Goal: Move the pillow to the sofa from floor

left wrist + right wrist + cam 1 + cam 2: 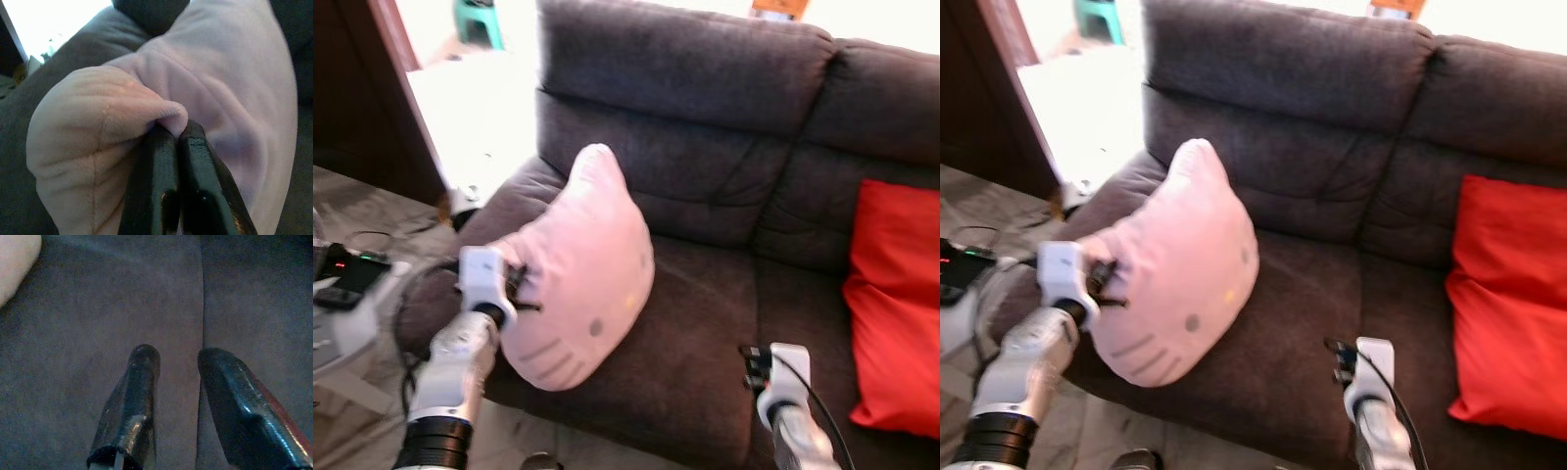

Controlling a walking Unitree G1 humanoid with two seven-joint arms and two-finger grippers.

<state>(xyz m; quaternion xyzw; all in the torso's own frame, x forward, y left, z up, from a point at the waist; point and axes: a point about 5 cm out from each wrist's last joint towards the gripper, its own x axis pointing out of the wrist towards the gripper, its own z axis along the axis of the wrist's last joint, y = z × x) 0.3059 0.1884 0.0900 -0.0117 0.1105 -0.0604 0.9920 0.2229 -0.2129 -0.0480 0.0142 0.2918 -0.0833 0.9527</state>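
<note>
1. Pillow (578,274): the pink one stands tilted at centre-left of the left eye view, over the left seat of the dark sofa (705,323). Its lower edge looks to be at the seat's front edge, but I cannot tell how much weight rests there.
2. My left hand (517,284) is clamped tight on a fold of plush at the pillow's left edge; the left wrist view shows both fingers (156,166) pressed together with fabric pinched between them.
3. My right hand (171,367) hovers over bare seat fabric at lower centre, fingers moderately apart and holding nothing, near the seam between the cushions.
4. The step in hand, as I judge it, is setting the pillow down. I want it carried further toward the backrest before letting go, since it sits close to the front edge and could tip off onto the floor.
5. I lower until the seat takes the weight, then spread the fingers and draw straight back so the plush does not snag.
6. I keep clear of the red cushion (896,313) at the right of the frame.
</note>
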